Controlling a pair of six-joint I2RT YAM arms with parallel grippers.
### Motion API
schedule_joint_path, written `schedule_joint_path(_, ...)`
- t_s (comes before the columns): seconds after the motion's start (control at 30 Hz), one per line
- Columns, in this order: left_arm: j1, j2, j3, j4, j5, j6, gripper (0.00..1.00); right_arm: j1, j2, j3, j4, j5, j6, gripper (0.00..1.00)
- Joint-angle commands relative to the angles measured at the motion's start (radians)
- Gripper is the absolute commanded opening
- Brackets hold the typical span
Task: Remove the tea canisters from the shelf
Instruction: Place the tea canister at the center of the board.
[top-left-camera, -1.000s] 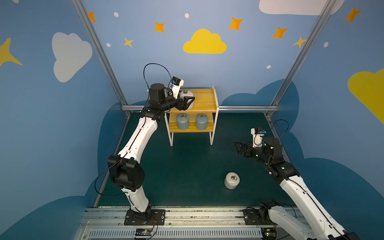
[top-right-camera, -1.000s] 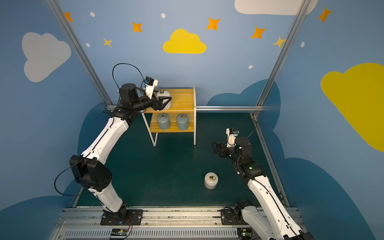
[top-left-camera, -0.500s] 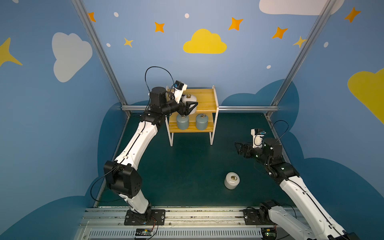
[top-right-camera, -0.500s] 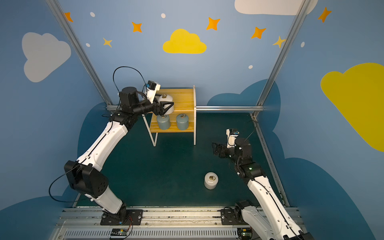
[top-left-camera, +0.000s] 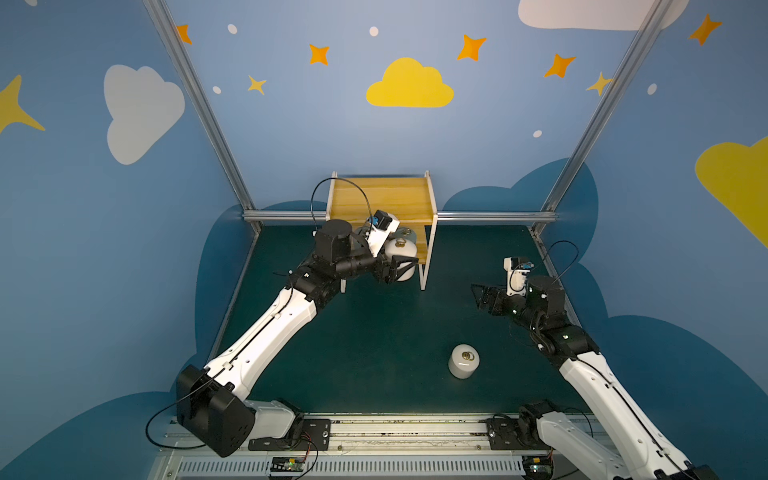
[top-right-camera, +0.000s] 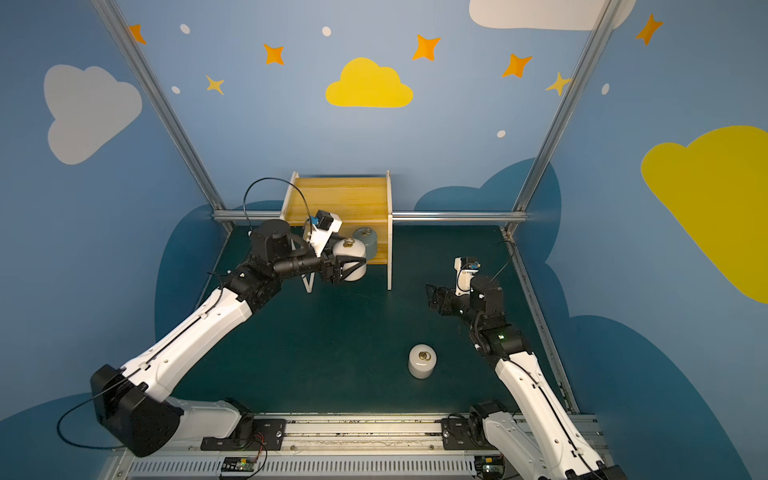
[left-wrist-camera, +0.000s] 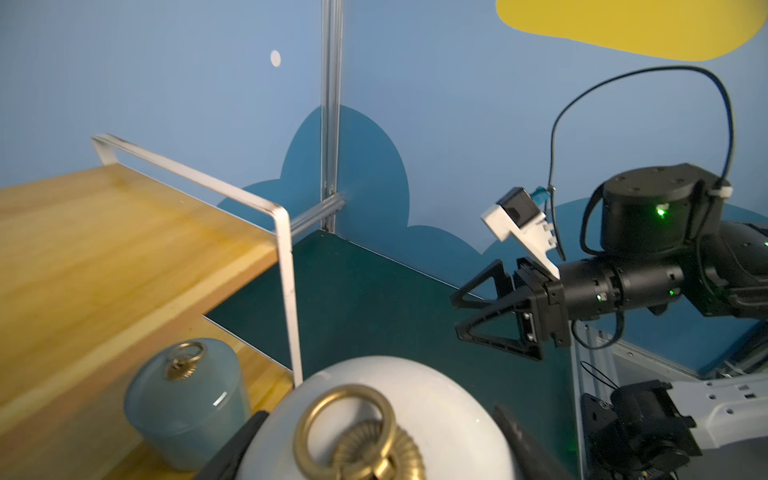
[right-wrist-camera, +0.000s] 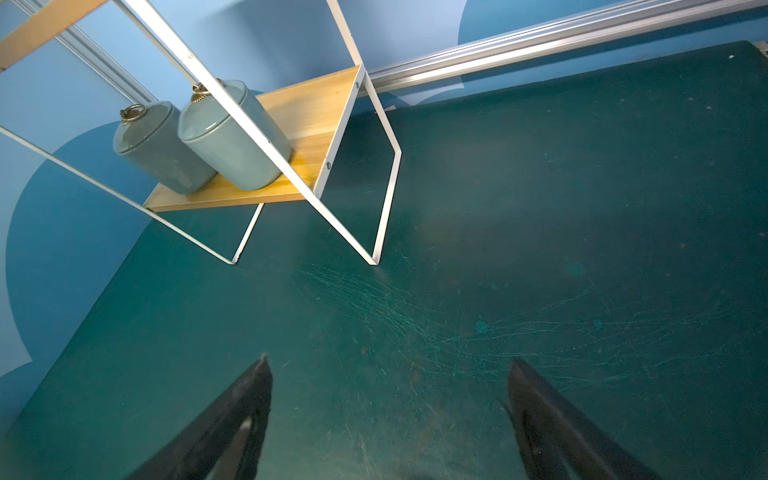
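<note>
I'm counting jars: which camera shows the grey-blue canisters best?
The right wrist view: both grey-blue canisters stand on the shelf's lower board, a frame bar crossing one. The left wrist view shows one; in both top views the left arm hides most.

— How is the left arm (top-left-camera: 270, 328) posed?
— Stretched forward, wrist level. The left gripper (top-left-camera: 409, 266) is clamped sideways around a white canister (top-left-camera: 405, 248).
— And the right arm (top-left-camera: 590, 374)?
— Elbow bent, wrist level and pointing inward. The right gripper (top-left-camera: 477, 296) hangs in the air, jaws spread wide, holding nothing.
</note>
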Motion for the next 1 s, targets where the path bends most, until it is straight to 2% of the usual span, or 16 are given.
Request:
schedule_joint_path(0.0,-0.032,-0.074,-0.095,0.132,-0.035,-0.040,0.60,-0.007,-0.017,0.005,0.016,0.034,0.004,0.90)
schedule_joint_path(0.17,-0.106,-0.132,-0.308,0.259,-0.056,-0.060,0.60,-0.010,-0.036,0.013,-0.013,0.047,-0.019,0.90)
schedule_joint_path(0.33,-0.185,-0.120,-0.454,0.372,-0.083,-0.069,0.59,-0.011,-0.046,0.002,-0.026,0.045,-0.029,0.90)
schedule_joint_path(0.77,-0.395,0.038,-0.624,0.621,-0.198,-0.041,0.57,-0.012,-0.074,-0.026,-0.040,0.046,-0.044,0.90)
schedule_joint_path(0.97,-0.469,0.146,-0.708,0.843,-0.282,-0.066,0.57,-0.014,-0.075,-0.036,-0.038,0.040,-0.040,0.90)
